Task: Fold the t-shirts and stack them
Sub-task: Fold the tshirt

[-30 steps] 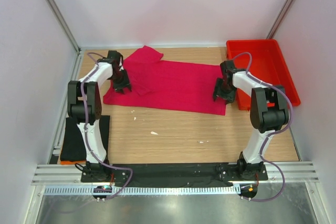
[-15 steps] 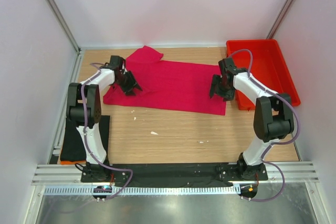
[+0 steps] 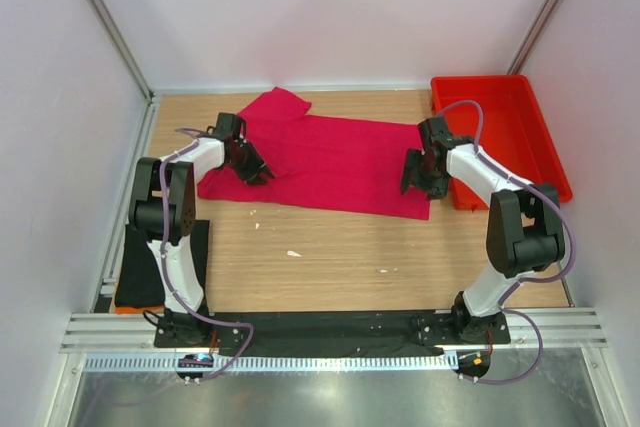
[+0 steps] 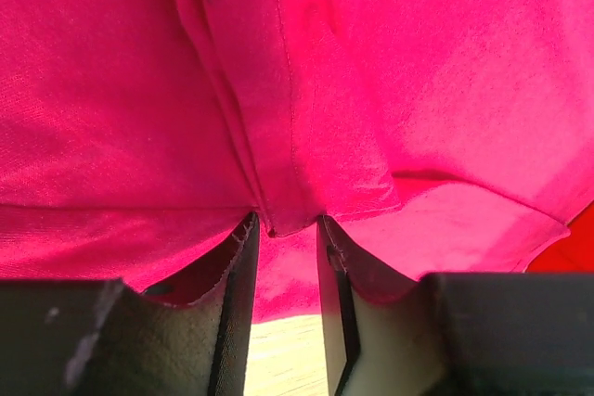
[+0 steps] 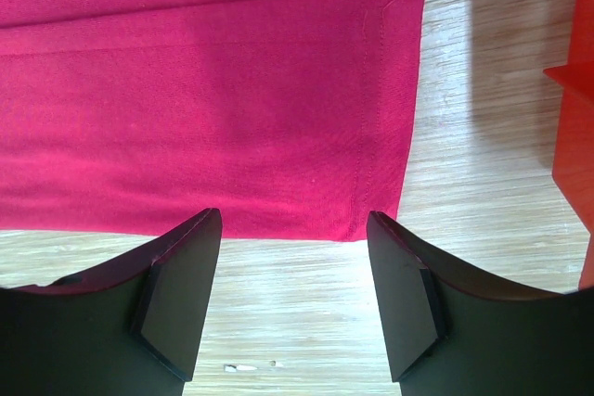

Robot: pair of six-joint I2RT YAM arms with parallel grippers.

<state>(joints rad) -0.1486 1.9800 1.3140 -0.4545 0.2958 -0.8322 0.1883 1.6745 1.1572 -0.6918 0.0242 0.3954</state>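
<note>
One crimson-pink t-shirt [image 3: 330, 159] lies spread toward twelve o'clock on your table [image 3: 330, 257]. Left wrist: your left gripper [image 4: 284, 224] is closing on a raised fold of it. Right wrist: your right gripper [image 5: 292, 220] gapes above the three o'clock hem corner.

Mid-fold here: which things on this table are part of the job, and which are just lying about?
Part of the job:
- crimson-pink t-shirt, spread out mid-table
- black t-shirt, at the near left edge

Lying about:
- red tray, far right
- white scraps on the table
</note>
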